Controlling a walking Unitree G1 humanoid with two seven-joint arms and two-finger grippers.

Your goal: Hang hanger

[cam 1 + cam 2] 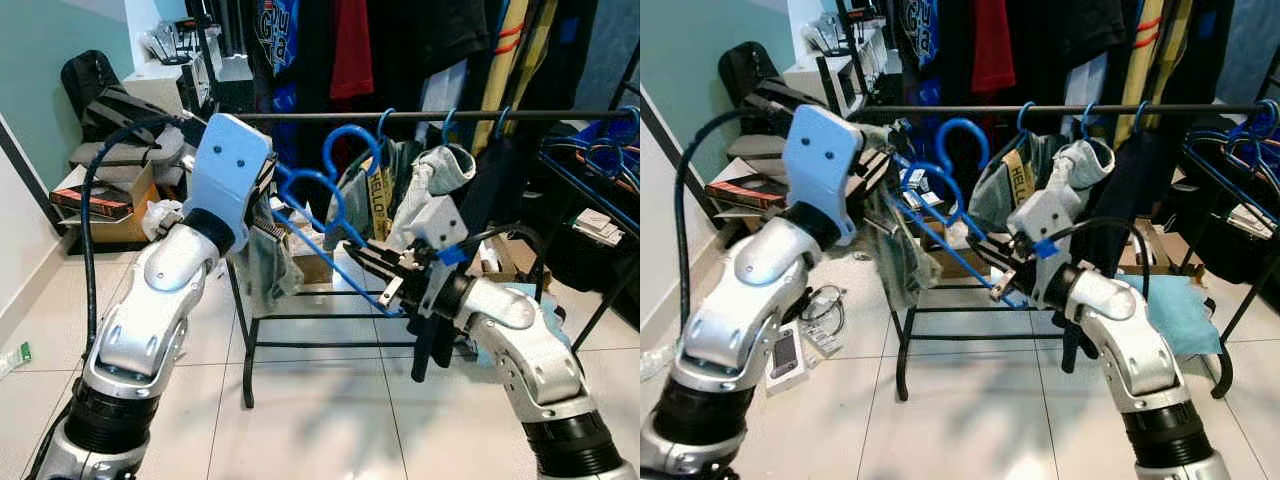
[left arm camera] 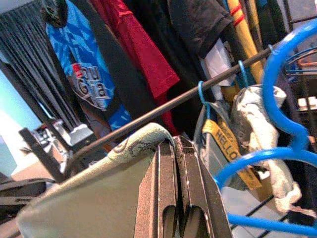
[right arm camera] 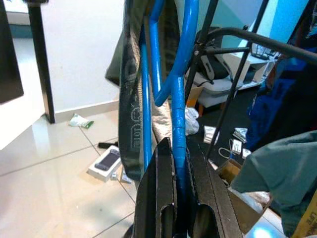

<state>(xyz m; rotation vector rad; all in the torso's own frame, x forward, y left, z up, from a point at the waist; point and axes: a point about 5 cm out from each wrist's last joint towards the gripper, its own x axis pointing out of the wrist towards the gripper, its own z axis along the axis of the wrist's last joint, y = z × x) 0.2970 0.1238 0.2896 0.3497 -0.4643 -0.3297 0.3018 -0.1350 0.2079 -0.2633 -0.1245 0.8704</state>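
Keep the right end effector (image 1: 1002, 268) clamped on the blue plastic hanger's (image 1: 330, 215) right shoulder and the left end effector (image 2: 174, 188) pinched on the grey-green garment (image 1: 890, 250) draped over it, apparently, then lift its hook, below and just left of the hung clothes, over the dark metal rail (image 1: 420, 116).

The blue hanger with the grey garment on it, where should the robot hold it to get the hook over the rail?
Probably at its two ends, as now: the right gripper is shut on the blue hanger at its right shoulder, and the left gripper pinches the grey garment. That leaves the hook free below the rail.
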